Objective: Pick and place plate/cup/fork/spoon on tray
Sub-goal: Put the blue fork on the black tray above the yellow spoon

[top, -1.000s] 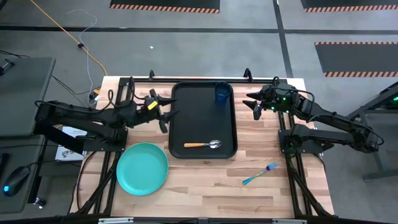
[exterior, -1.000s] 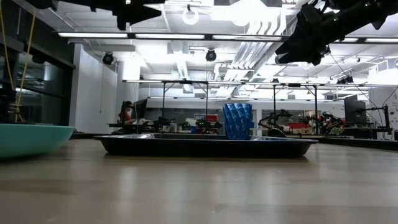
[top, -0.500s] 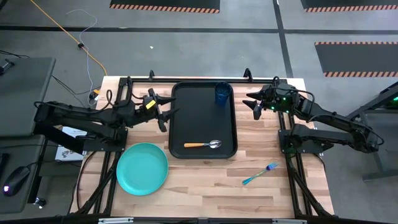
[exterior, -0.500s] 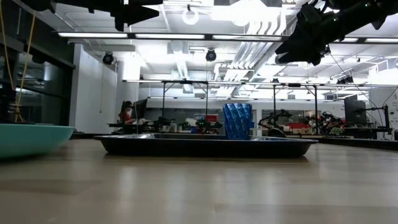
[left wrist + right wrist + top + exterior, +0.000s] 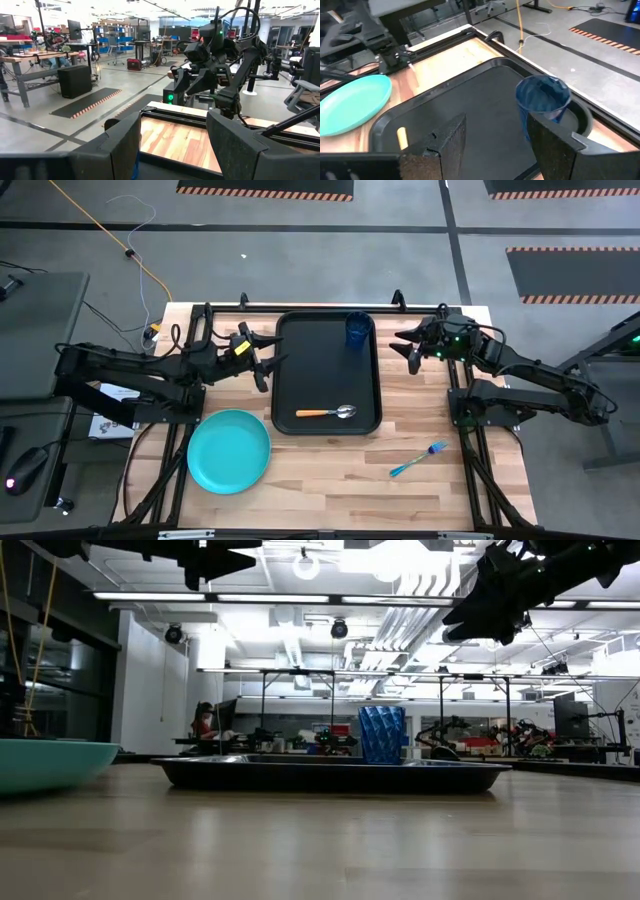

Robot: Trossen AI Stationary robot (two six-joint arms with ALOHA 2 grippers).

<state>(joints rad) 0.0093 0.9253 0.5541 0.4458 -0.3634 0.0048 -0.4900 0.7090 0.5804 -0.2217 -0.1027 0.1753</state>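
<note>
The black tray [image 5: 300, 380] lies at the table's middle. The blue cup [image 5: 358, 331] stands upright in its far right corner, also in the right wrist view [image 5: 541, 97]. The orange-handled spoon [image 5: 326, 413] lies in the tray's near part. The teal plate [image 5: 229, 450] rests on the table near left. The teal-and-blue fork [image 5: 417, 459] lies on the table near right. My left gripper [image 5: 268, 362] is open and empty, above the table just left of the tray. My right gripper [image 5: 407, 346] is open and empty, right of the cup.
A black rail [image 5: 320, 307] runs along the table's far edge. Arm mounts stand at the table's left [image 5: 190, 370] and right [image 5: 470, 400] sides. Bare wood lies between the plate and the fork, near the front edge.
</note>
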